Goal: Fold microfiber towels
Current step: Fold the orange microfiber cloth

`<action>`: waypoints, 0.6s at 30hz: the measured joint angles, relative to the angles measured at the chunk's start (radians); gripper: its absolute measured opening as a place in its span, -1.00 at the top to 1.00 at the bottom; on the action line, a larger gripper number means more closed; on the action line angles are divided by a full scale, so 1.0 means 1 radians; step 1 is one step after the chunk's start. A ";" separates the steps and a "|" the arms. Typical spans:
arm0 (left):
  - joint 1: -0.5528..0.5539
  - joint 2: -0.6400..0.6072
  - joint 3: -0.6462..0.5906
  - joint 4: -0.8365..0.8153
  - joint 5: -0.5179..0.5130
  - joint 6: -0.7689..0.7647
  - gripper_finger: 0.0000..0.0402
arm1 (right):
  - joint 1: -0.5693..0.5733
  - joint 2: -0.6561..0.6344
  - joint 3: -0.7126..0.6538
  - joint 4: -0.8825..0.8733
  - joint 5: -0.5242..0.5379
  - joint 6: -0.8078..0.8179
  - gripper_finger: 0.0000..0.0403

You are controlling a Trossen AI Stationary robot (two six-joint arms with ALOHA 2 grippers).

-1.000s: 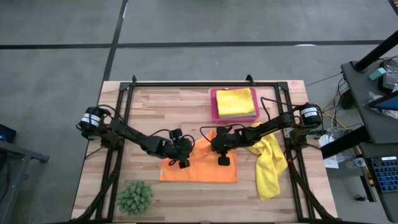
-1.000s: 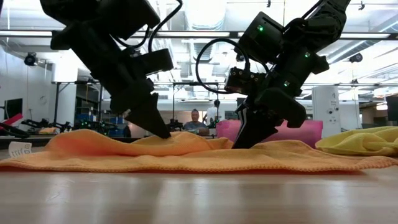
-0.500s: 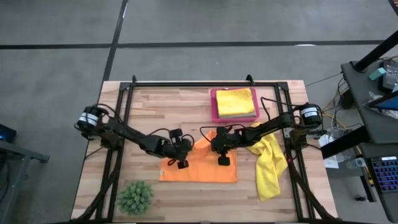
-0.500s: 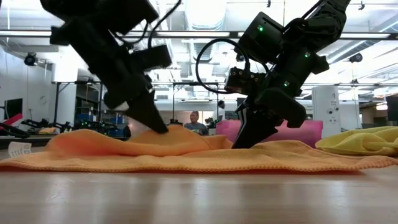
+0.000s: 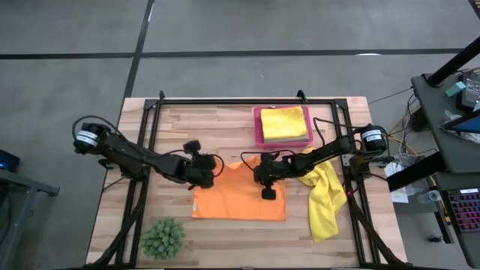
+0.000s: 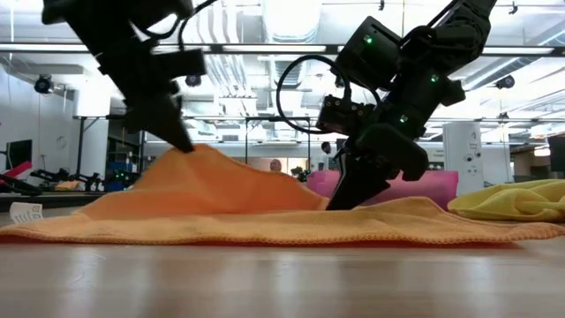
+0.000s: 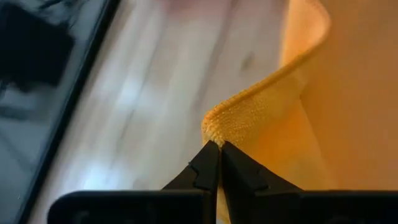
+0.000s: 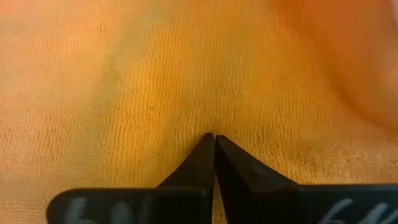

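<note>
Orange microfiber towel (image 5: 240,201) lay spread on the pale wooden bench (image 5: 217,124), its nap finely ribbed and its hem a tight stitched cord. The left pincer (image 7: 215,144) was pressed together on a hemmed edge of the cloth, lifting it into a soft peak above the flat rest. The right pincer (image 8: 214,135), its fingers also pressed together, bore its tips down on the cloth's fuzzy surface near the middle of its far edge. A yellow towel (image 5: 325,196) lay crumpled and elongated just to the right, beside the orange one. Another yellow towel (image 5: 284,121) sat folded square in the rigid pink tray (image 5: 258,129). A spiky green plant ball (image 5: 163,237) stood near the bench's front left corner.
</note>
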 joint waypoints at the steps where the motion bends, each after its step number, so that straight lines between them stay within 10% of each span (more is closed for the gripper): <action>1: 0.006 -0.005 -0.006 -0.033 -0.010 -0.016 1.00 | -0.001 0.000 0.000 0.000 0.000 0.000 0.96; 12: 0.053 0.002 -0.096 -0.110 -0.026 -0.172 0.99 | -0.003 -0.027 0.001 -0.002 0.001 -0.011 0.96; 18: 0.053 0.003 -0.091 -0.110 -0.006 -0.174 0.66 | -0.003 -0.083 0.002 -0.048 0.002 -0.015 0.96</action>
